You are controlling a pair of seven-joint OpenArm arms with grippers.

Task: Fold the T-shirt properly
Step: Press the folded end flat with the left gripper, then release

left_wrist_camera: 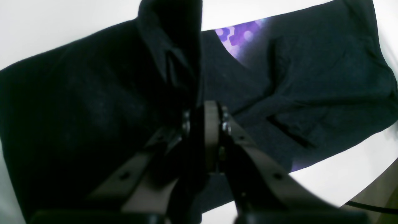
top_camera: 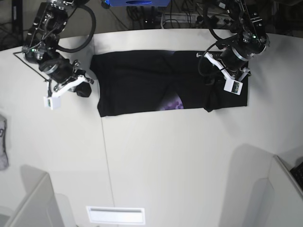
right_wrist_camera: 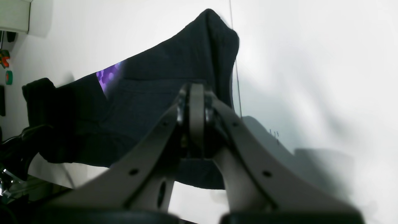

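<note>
The black T-shirt (top_camera: 137, 80) lies stretched sideways across the far part of the white table (top_camera: 165, 165), with a patch of purple print (top_camera: 173, 104) showing at its front edge. At its right end, my left gripper (top_camera: 212, 78) is shut on a fold of the T-shirt (left_wrist_camera: 311, 77). In the left wrist view the dark cloth rises from between the closed jaws of this gripper (left_wrist_camera: 203, 115). My right gripper (top_camera: 84, 90) is at the shirt's left end. Its jaws (right_wrist_camera: 196, 102) are shut high over the table, beside the T-shirt (right_wrist_camera: 155, 93). No cloth is caught in them.
A small grey cloth (top_camera: 2, 151) lies at the table's left edge. A thin seam (top_camera: 106, 156) runs from the shirt's front left corner toward the front. A white slot plate (top_camera: 116, 215) sits at the front edge. Grey partitions (top_camera: 28, 203) stand at the front corners, and cables crowd the back.
</note>
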